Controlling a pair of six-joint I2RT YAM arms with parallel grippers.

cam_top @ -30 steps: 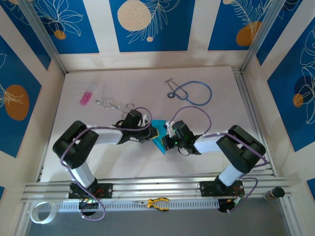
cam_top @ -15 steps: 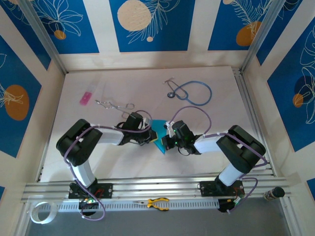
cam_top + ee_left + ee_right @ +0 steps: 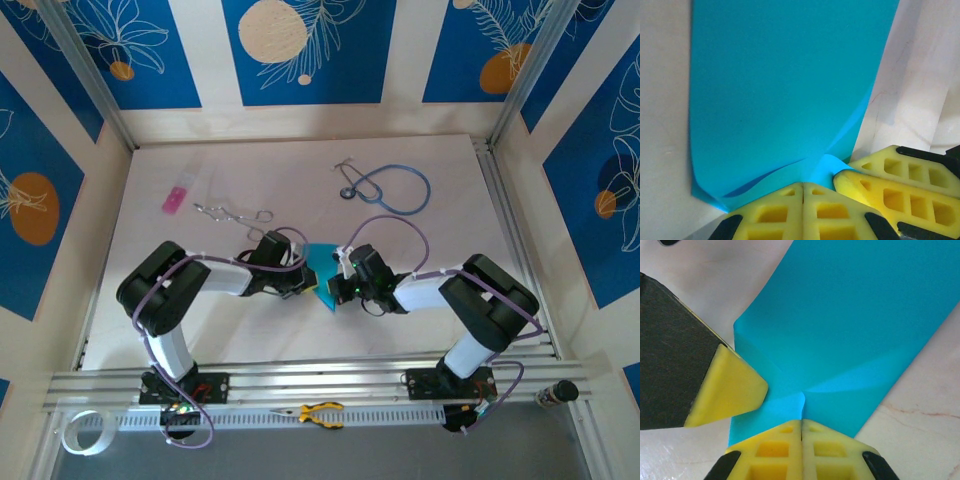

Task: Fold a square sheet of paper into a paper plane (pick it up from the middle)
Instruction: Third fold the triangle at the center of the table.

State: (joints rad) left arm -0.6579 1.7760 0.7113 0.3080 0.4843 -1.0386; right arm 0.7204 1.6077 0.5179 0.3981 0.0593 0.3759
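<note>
The cyan-blue sheet of paper (image 3: 322, 263) lies creased into a smaller angular shape between both grippers near the table's middle. My left gripper (image 3: 306, 282) meets it from the left. In the left wrist view this gripper (image 3: 803, 184) is shut on the paper's (image 3: 790, 85) near edge, which buckles up there. My right gripper (image 3: 338, 288) comes in from the right. In the right wrist view it (image 3: 802, 421) is shut on a raised pinch of the paper (image 3: 855, 325). One left finger (image 3: 727, 385) rests on the sheet close beside it. No finished plane shape can be made out.
A blue-tubed stethoscope (image 3: 390, 188) lies at the back right, with a small pink rectangle (image 3: 174, 199) and a metal wire tool (image 3: 232, 212) at the back left. Yellow-handled pliers (image 3: 322, 412) and a tape roll (image 3: 82, 432) sit by the front rail.
My left arm has moved down and slightly toward the front, and about the same amount of paper shows between the two grippers. The right arm has stayed put.
</note>
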